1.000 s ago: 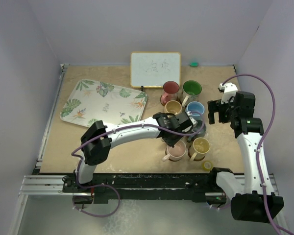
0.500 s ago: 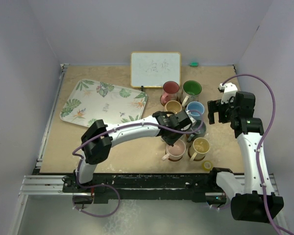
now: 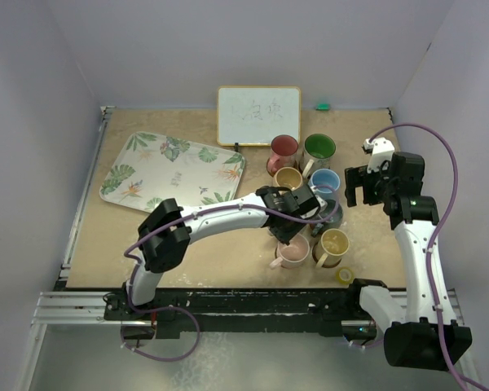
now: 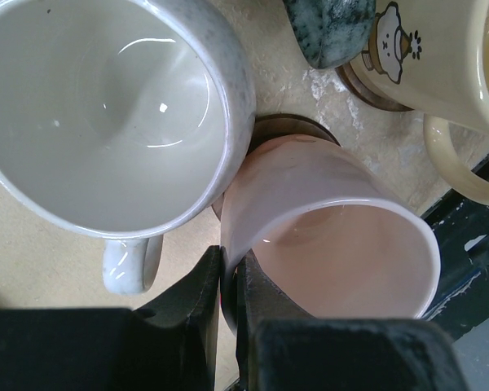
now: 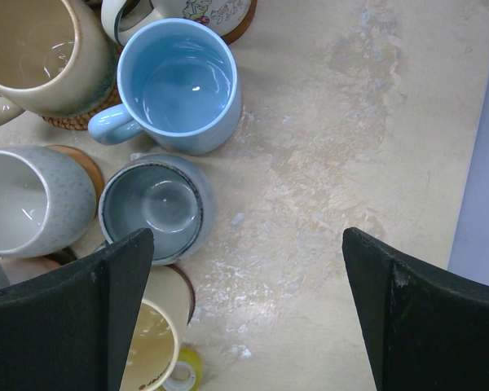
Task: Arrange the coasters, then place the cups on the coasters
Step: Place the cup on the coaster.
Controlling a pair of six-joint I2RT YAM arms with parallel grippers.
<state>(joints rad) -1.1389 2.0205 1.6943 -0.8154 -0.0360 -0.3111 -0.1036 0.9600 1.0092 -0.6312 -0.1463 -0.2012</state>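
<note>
Beige tabletop [image 4: 33, 269], glossy pink mug [image 4: 334, 244] (pale inside)

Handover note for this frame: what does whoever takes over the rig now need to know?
Left gripper: shut on the rim of the pink mug, over a brown coaster.
Right gripper: open, empty, above the table beside the blue mug.
Done: mugs clustered; tan mug, speckled mug, yellow mug show coasters beneath.
Left: release pink mug; check under blue mug and dark grey mug, no coaster visible.
</note>
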